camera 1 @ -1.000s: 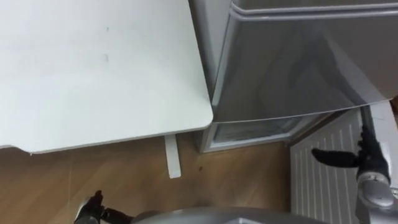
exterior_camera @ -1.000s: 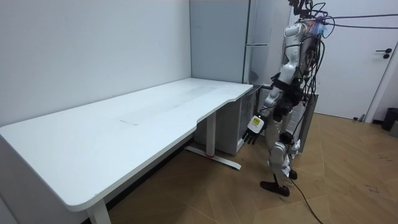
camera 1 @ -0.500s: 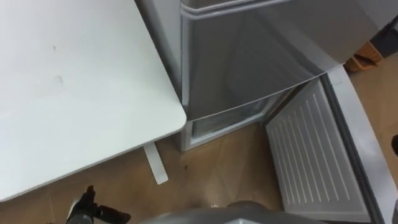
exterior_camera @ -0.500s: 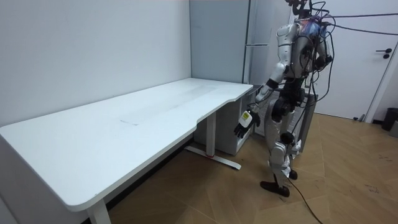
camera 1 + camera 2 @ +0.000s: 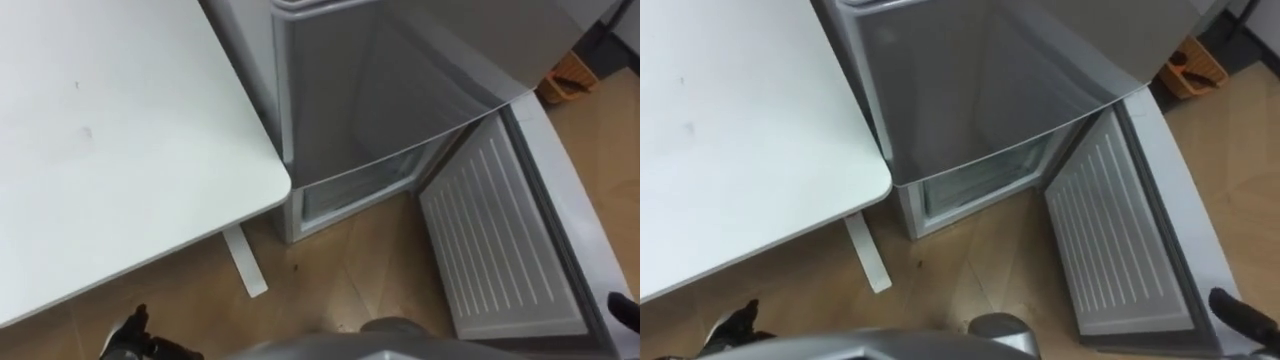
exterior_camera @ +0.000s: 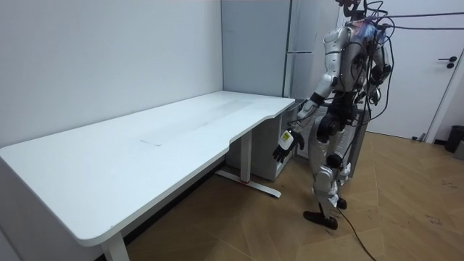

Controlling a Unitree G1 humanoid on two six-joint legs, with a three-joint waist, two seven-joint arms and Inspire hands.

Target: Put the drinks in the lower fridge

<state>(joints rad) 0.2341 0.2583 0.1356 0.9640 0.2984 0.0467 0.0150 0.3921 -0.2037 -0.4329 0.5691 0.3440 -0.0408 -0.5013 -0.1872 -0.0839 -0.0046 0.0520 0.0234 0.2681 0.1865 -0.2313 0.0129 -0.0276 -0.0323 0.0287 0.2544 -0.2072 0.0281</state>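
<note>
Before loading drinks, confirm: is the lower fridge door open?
Yes, the lower fridge door stands swung wide, showing its ribbed inner side.

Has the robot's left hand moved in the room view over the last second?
Yes. The left hand has swung toward the room view's left, nearer the leg of the white desk, while the desk has stayed put.

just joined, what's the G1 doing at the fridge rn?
The robot stands facing the fridge, next to the white desk. The lower fridge door is wide open on the robot's right, exposing the lower compartment; I can't tell what's inside it. Its left hand hangs open and empty near the desk's corner. Its right hand is by the open door's outer edge.
</note>
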